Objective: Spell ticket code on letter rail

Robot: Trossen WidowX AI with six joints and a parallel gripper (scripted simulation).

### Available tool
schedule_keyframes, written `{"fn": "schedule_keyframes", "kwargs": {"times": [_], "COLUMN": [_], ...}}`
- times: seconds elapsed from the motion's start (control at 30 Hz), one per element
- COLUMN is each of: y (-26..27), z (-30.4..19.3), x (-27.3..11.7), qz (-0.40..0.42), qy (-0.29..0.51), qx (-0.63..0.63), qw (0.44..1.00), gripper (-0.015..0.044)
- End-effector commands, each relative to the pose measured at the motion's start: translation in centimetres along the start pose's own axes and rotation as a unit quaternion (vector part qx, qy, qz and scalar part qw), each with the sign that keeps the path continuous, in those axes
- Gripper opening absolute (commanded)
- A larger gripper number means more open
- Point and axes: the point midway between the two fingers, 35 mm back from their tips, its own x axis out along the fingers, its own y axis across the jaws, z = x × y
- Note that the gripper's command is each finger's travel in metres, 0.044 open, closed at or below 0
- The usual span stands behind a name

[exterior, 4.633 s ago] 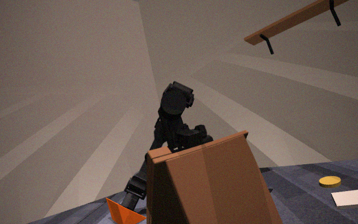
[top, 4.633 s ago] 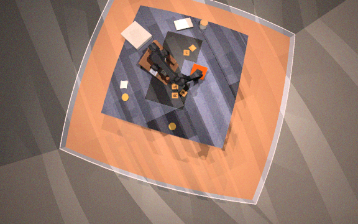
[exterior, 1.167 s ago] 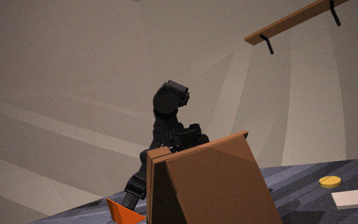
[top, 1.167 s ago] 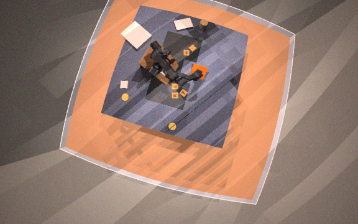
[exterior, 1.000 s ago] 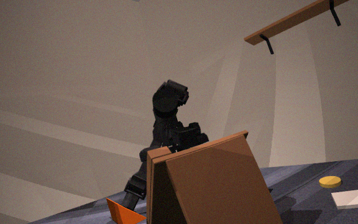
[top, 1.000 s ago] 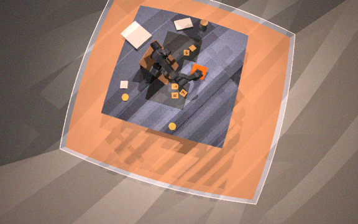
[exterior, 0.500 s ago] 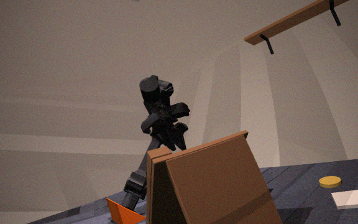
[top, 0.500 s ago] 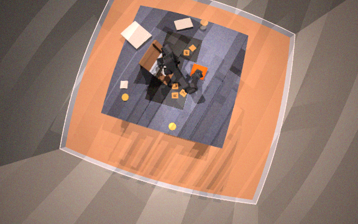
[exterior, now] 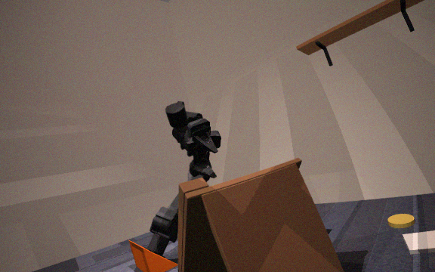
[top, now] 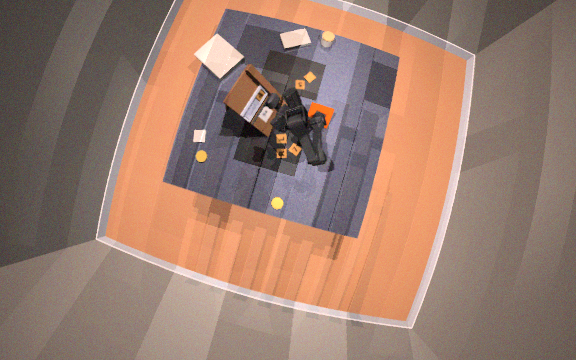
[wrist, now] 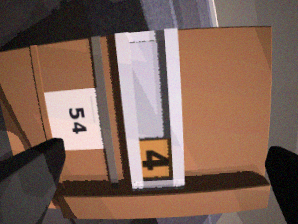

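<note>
The brown board (top: 239,95) (exterior: 274,204) (wrist: 225,100) leans like an easel; the exterior camera sees its back. Its pale rail (top: 250,106) (wrist: 174,100) holds one orange tile, a 4 (top: 260,94) (wrist: 155,160), at the right end of the reading direction; the rest of the rail is empty. The white ticket (top: 265,114) (wrist: 75,120) reads 54. A loose tile (top: 300,84) looks like 5 or S; another tile (top: 309,77) is unreadable. Three more tiles lie below the arm, one perhaps 7 (top: 295,149). My gripper (top: 276,111) (exterior: 215,163) (wrist: 168,153) is open and empty, raised before the board.
An orange sheet (top: 327,111) (exterior: 151,261) lies by the arm base. A large pale block (top: 219,55), another pale block (top: 295,38) and a cup (top: 327,39) stand at the back. A small white square (top: 199,135) (exterior: 425,242) and yellow discs (top: 201,156) (top: 277,203) (exterior: 401,220) lie around.
</note>
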Motion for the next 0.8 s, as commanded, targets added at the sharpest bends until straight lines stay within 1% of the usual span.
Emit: {"fn": "schedule_keyframes", "kwargs": {"times": [0.0,0.37,0.43,0.5,0.63,0.77], "y": [0.6,0.6,0.3,-0.3,-1.8,-2.3], "z": [0.3,0.3,-0.3,-1.9,-7.8,-12.1], "x": [-0.4,-0.4,-0.2,0.4,2.5,4.0], "qz": [-0.016,-0.016,-0.012,0.0,0.046,0.086], "qy": [-0.007,-0.007,-0.002,0.011,0.051,0.071], "qx": [-0.044,-0.044,-0.045,-0.048,-0.061,-0.081], "qw": [0.999,0.999,0.999,0.999,0.996,0.99], "gripper": [0.044,0.044,0.0387,0.034,0.034,0.034]}}
